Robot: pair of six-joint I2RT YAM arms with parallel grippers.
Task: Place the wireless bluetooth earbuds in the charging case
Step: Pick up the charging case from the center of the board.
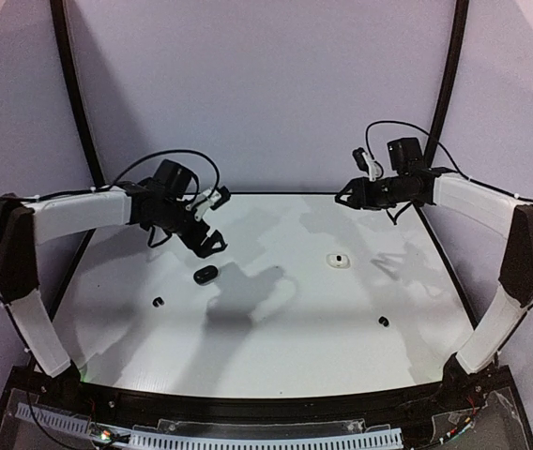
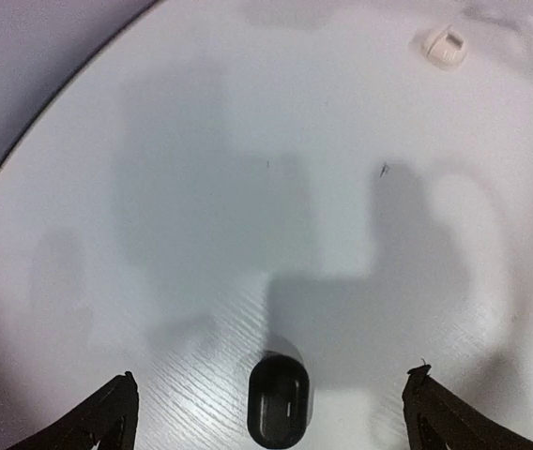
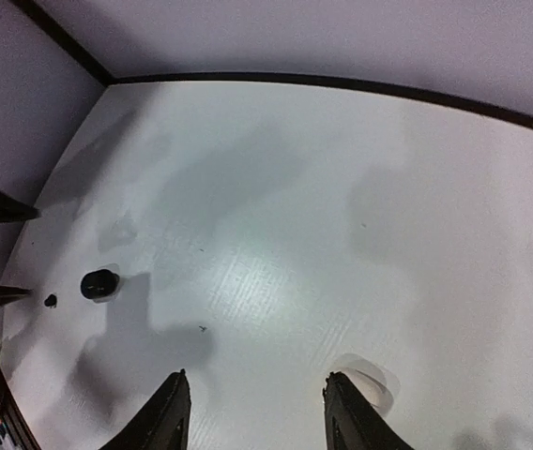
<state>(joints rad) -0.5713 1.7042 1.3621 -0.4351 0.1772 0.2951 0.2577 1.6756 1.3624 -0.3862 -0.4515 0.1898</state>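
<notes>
Fingers of the left arm (image 2: 105,417): spread wide, holding nothing, hanging above the table (image 1: 276,356).

Black case (image 2: 279,401): lying on the table, centred in the gap between those fingers in the left wrist view, untouched. Whether its lid is open cannot be told.

Fingers of the right arm (image 3: 169,417): parted at a middling width, nothing between them, raised near the table's 1 o'clock edge.

White case (image 3: 368,382): just at 3 o'clock of one right finger in that wrist view, partly hidden. From above it sits at 2 o'clock of the table's middle, with a dark spot in it too small to identify.

First black earbud (image 1: 159,302): loose at 8 o'clock of the black case, near it.

Second black earbud (image 1: 383,322): loose at 4 o'clock of the table's middle, well apart from both cases.

White earbuds: not made out in any view.

Status, judged: no earbud yet picked up.

Handling note: the first black earbud looks the nearest earbud for the left arm. It is tiny and rounded, so narrow the fingers before descending, come straight down astride it, and close gently so it does not squirt out.
</notes>
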